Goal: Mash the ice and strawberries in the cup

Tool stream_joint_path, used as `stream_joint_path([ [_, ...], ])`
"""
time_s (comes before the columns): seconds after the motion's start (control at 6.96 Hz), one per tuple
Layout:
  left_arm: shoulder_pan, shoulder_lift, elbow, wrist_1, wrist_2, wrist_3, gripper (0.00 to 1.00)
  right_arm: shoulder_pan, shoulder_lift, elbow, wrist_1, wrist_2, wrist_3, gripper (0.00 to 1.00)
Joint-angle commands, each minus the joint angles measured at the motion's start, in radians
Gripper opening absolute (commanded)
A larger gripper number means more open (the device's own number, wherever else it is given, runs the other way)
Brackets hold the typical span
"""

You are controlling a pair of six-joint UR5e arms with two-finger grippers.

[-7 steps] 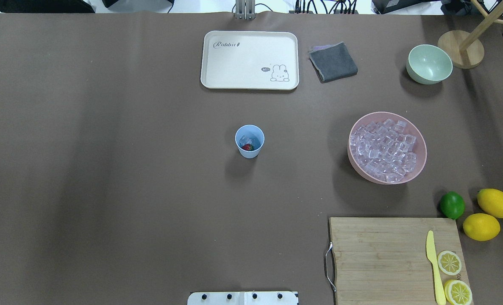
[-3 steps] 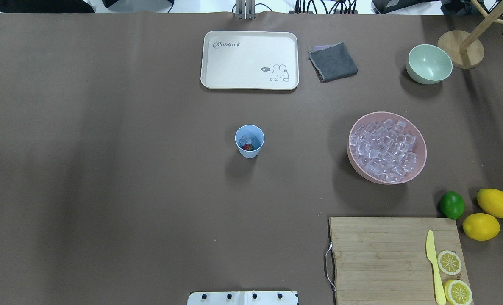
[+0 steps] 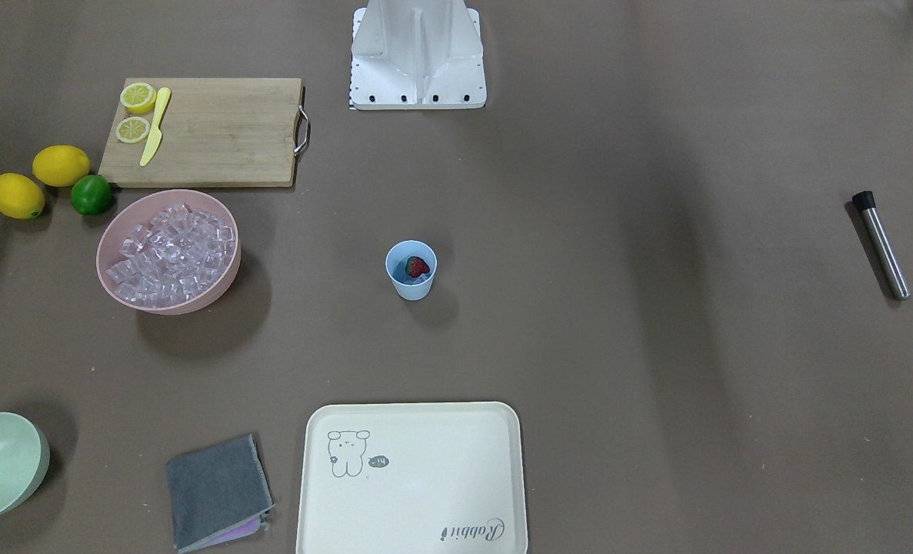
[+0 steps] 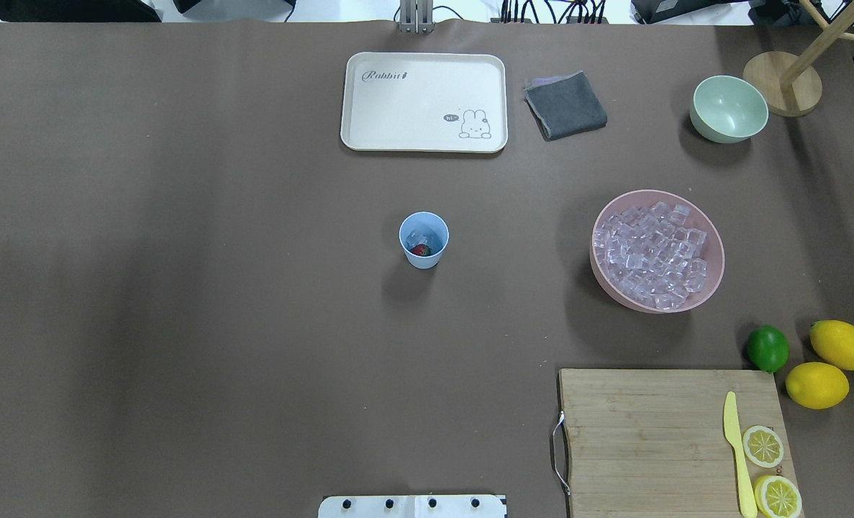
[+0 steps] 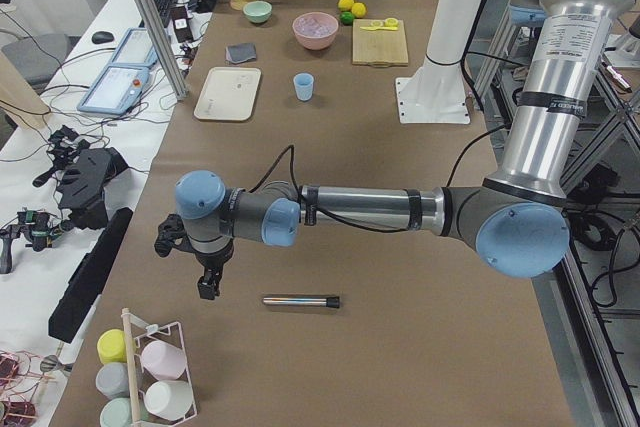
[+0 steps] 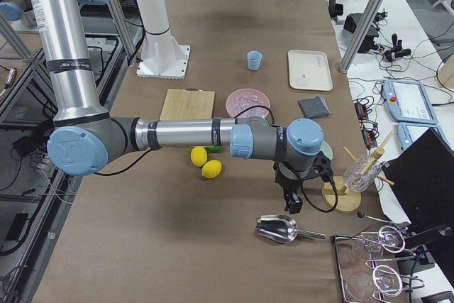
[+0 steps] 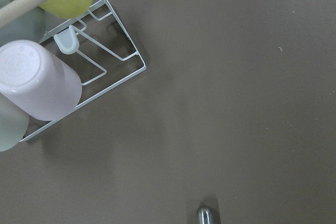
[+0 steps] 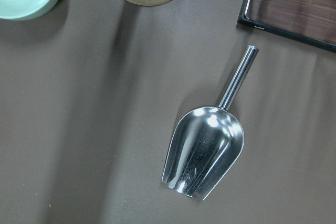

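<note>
The light blue cup (image 4: 422, 261) stands upright at the table's middle; it also shows in the front view (image 3: 411, 290). Inside it lie a red strawberry (image 3: 418, 266) and some clear ice (image 4: 417, 237). More ice cubes (image 4: 650, 252) fill a pink bowl (image 4: 714, 282). A steel muddler with a black end (image 3: 879, 245) lies far to my left. My left gripper (image 5: 208, 285) hangs just beside the muddler (image 5: 300, 300). My right gripper (image 6: 292, 204) hangs over a metal scoop (image 8: 205, 150). I cannot tell if either is open or shut.
A cream tray (image 4: 424, 101), grey cloth (image 4: 565, 106) and pale green bowl (image 4: 728, 109) sit at the far side. A cutting board (image 4: 642, 439) holds a yellow knife and lemon halves, with a lime (image 4: 768, 348) and two lemons beside it. A cup rack (image 7: 79, 72) stands near the left gripper.
</note>
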Motion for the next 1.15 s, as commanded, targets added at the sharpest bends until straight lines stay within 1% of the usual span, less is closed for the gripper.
stream_joint_path([
  [0.0,-0.006,0.009,-0.002,-0.003,0.000,0.000,0.99,-0.013,0.003,-0.006,0.000,-0.003,0.002,0.99],
  [0.43,-0.048,0.020,0.001,0.007,-0.007,0.002,0.99,-0.014,0.006,-0.008,0.000,-0.004,0.001,0.99],
  [0.57,-0.051,0.052,-0.016,-0.002,-0.008,0.003,0.99,-0.013,0.004,-0.006,0.000,-0.004,-0.002,0.99],
  [1.01,-0.052,0.074,-0.019,-0.006,-0.005,0.009,0.99,-0.009,0.000,-0.008,0.004,-0.004,-0.004,0.99],
])
